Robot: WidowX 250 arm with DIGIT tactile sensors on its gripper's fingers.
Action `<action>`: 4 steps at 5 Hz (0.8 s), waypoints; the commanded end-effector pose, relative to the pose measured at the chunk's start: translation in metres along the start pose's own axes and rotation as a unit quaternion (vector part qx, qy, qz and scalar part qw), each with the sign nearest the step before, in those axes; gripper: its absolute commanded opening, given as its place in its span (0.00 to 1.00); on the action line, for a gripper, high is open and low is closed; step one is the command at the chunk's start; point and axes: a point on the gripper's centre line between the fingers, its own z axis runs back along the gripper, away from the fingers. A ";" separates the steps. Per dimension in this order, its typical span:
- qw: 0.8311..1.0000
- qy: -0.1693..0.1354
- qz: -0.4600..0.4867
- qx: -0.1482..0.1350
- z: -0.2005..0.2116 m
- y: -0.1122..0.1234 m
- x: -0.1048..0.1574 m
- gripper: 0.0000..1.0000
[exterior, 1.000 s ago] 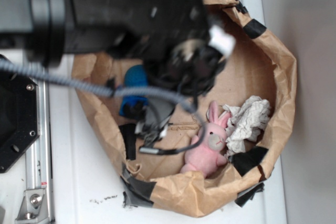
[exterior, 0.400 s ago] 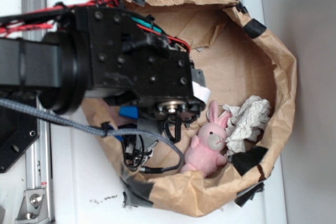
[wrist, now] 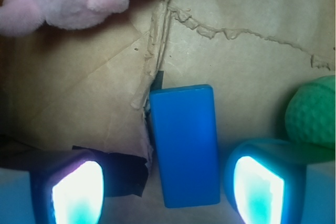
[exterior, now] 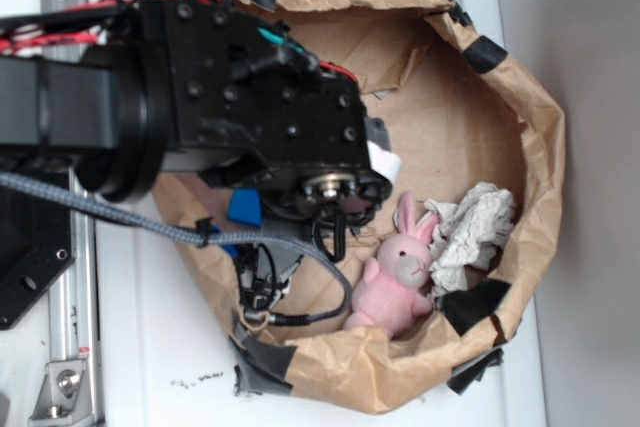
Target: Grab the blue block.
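A WidowX arm's black gripper [wrist: 168,187] hangs spread wide inside a crumpled brown paper bag [exterior: 540,147], its two glowing fingers [wrist: 76,192] either side of the flat bright-blue rectangular block [wrist: 185,145] lying on the bag's floor, touching neither; a pink plush rabbit [exterior: 395,277] sits nearby; a green dimpled ball [wrist: 312,111] rests beside the right-hand finger.

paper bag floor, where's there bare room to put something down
The widest bare patch of the paper bag floor is the upper right, above the pink bunny and crumpled paper. The lower left is crowded: arm, cable, blue block between the open tool's fingers, green ball beside it.
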 end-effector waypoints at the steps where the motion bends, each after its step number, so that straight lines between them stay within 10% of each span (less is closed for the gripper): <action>1: 0.997 -0.065 -0.025 0.010 0.007 -0.006 0.007 1.00; 4: 0.996 -0.079 -0.049 0.008 -0.004 0.008 0.019 1.00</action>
